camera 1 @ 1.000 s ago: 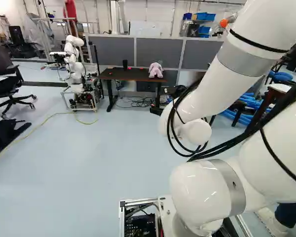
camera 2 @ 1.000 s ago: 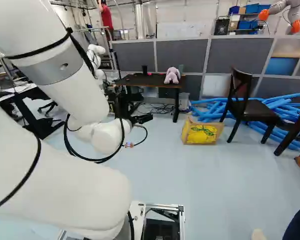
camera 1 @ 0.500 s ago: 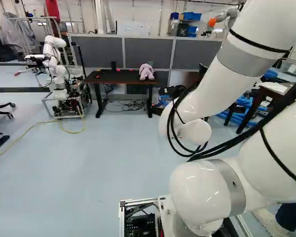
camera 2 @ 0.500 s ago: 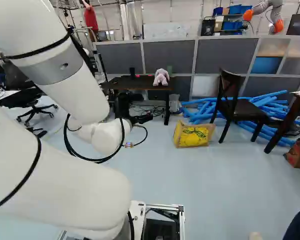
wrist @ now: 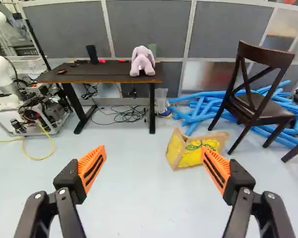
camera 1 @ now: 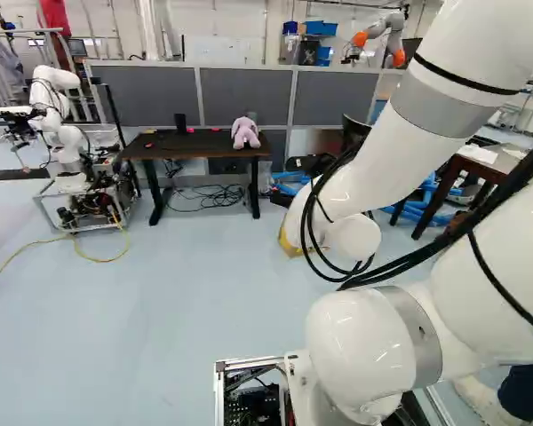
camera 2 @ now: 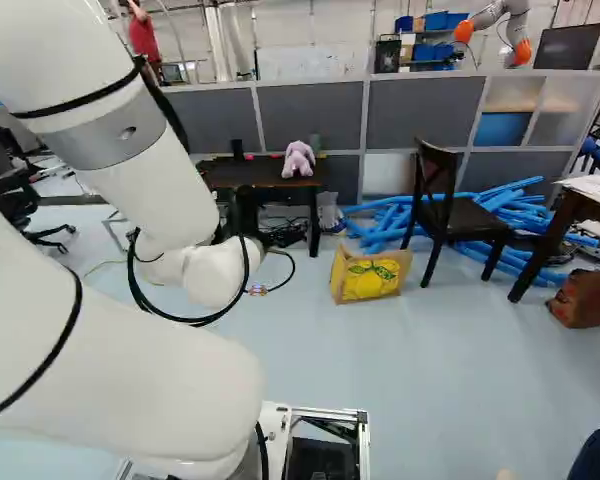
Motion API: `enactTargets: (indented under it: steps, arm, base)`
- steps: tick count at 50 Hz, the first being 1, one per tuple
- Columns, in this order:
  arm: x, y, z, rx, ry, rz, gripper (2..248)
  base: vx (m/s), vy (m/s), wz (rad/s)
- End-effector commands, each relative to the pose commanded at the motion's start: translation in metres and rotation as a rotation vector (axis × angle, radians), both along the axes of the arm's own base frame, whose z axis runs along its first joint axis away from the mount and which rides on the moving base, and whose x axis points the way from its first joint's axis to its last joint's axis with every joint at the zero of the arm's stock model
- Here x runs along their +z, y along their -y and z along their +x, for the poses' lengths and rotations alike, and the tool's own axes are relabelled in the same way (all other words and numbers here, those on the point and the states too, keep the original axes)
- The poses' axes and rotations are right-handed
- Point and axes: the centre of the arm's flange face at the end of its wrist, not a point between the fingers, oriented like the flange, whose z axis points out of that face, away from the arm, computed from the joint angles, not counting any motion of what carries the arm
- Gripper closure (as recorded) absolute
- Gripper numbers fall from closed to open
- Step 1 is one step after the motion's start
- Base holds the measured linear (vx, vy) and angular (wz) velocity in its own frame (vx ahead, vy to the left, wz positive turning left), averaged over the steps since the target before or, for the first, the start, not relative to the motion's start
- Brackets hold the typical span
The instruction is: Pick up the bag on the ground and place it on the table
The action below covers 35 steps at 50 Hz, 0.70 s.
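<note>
Facing bag (wrist: 190,154) edge across floor (wrist: 144,188)

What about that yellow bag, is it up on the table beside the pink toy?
No, the yellow bag is on the floor, between the table and the dark chair.

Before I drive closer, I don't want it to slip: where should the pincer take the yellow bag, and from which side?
Likely its tan upper edge, from above: the bag stands with that edge uppermost, so the open pincer could straddle it. No handles show.
</note>
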Motion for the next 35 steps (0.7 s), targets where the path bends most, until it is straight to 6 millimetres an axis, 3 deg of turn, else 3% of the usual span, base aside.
enactTargets:
  steps: [35]
  arm:
    - [0.0,0.0,0.0,0.0,0.0,0.0,3]
  base:
    - [0.196,-0.036,-0.191]
